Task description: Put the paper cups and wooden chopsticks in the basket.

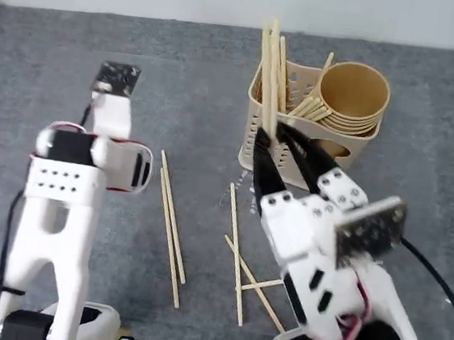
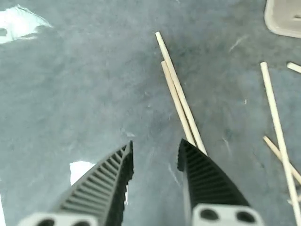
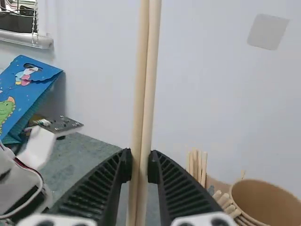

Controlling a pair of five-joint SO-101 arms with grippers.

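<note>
Cups [image 1: 353,94] sit stacked in the basket [image 1: 359,147] toward the far edge of the table [image 1: 181,68], with some chopsticks. The right gripper [image 3: 139,162] pinches an upright pair [image 3: 146,80] beside it. The left gripper [image 2: 155,146], spread, hangs over a loose pair [image 2: 178,94]. More sticks [image 1: 239,252] lie uncollected near the front edge.

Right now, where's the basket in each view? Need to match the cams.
High view: basket upper centre-right, just behind the right claw.
Left wrist view: a pale corner of it at the frame edge, beyond the loose chopstick pair.
Right wrist view: its rim past the claw, beside the paper cups.
Shared landmark: the paper cups stacked in the basket, in the high and right wrist views.
</note>
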